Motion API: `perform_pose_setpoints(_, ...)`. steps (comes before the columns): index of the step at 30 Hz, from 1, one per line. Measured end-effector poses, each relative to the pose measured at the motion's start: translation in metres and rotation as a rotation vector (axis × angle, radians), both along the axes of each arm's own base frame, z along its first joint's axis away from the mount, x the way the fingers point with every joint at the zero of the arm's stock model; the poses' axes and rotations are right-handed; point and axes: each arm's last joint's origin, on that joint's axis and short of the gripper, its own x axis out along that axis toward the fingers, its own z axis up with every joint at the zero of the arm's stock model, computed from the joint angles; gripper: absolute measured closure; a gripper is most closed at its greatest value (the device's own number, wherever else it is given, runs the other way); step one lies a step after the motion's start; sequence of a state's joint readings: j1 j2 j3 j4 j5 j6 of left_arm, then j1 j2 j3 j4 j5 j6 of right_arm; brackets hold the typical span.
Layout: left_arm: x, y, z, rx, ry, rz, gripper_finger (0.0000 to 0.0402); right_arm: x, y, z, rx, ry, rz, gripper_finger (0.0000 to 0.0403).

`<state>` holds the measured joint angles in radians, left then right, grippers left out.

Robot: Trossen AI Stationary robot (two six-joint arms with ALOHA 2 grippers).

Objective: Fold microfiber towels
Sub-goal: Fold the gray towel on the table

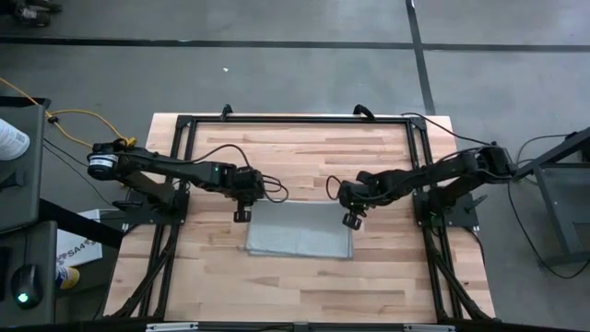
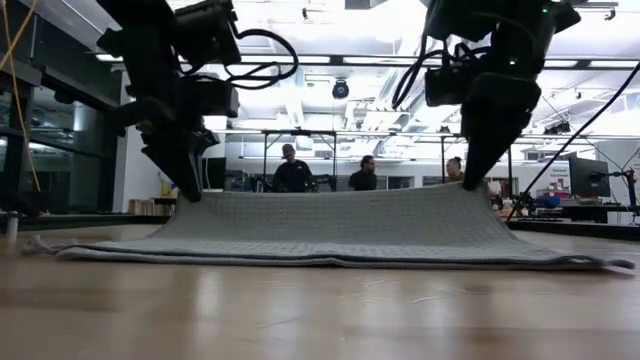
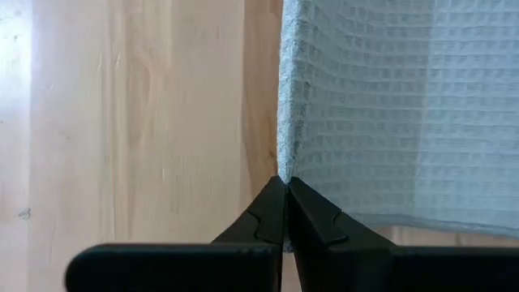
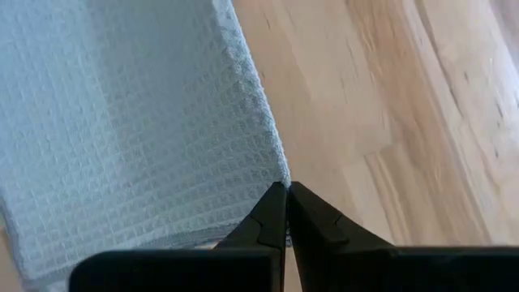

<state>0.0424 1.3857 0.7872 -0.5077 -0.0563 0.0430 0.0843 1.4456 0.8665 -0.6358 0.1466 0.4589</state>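
Note:
The light grey-blue microfiber towel point(image 1: 300, 232) lies in the middle of the wooden table point(image 1: 295, 286). Its lower part rests flat on the wood, and its top edge point(image 2: 330, 192) is raised, sagging slightly between the two grippers. My left gripper point(image 1: 241, 215) is shut on the towel's left raised corner. My right gripper point(image 1: 351, 220) is shut on the right raised corner. Both grippers point steeply down. My left gripper pinches the towel's corner point(image 3: 283, 172) between its two fingertips, coming from above on a slant. From there the cloth slopes down to the table point(image 2: 120, 245); one layer or several, I cannot tell. My right gripper pinches the opposite corner point(image 4: 281, 177) between its fingertips, also from above on a slant. That corner point(image 2: 462, 190) is lifted clear, and the cloth slopes down from it to the part lying on the wood.
Black frame rails point(image 1: 295, 120) run along the table's far edge and sides. Bare wood point(image 1: 304, 286) lies between the towel and the near edge. Several people point(image 2: 290, 170) stand in the room beyond the table.

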Motion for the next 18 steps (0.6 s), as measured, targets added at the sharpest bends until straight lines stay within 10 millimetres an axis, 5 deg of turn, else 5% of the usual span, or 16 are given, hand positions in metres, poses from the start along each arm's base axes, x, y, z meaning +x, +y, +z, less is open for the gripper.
perform_pose_setpoints(18,0.002,0.001,0.001,0.079,-0.022,-0.036,0.0344,0.002,-0.019,0.001,-0.021,-0.008,-0.008,0.0371)
